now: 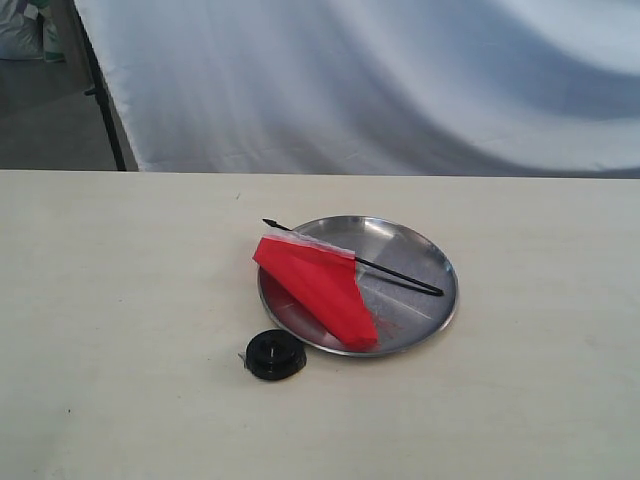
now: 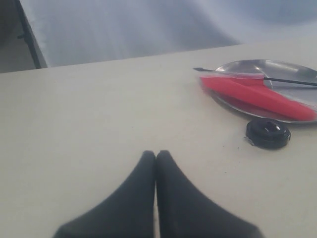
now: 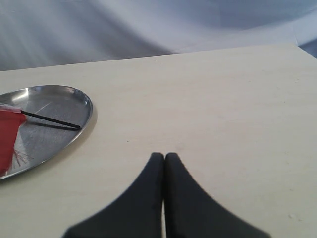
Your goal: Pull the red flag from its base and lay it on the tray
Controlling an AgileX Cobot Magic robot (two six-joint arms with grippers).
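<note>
The red flag (image 1: 318,287) lies flat on the silver tray (image 1: 420,250), its cloth draped over the tray's back-left rim and its black stick crossing the tray. The black base (image 1: 274,354) sits on the table just in front of the tray, apart from the flag. Neither gripper shows in the exterior view. My left gripper (image 2: 156,154) is shut and holds nothing, well short of the base (image 2: 268,133), flag (image 2: 255,95) and tray (image 2: 277,67). My right gripper (image 3: 164,156) is shut and holds nothing, to the side of the tray (image 3: 74,101) and flag (image 3: 9,136).
The pale wooden table (image 1: 120,300) carries only the tray and base. A white cloth backdrop (image 1: 380,80) hangs behind the table's far edge, with a black stand leg (image 1: 105,110) at the back left.
</note>
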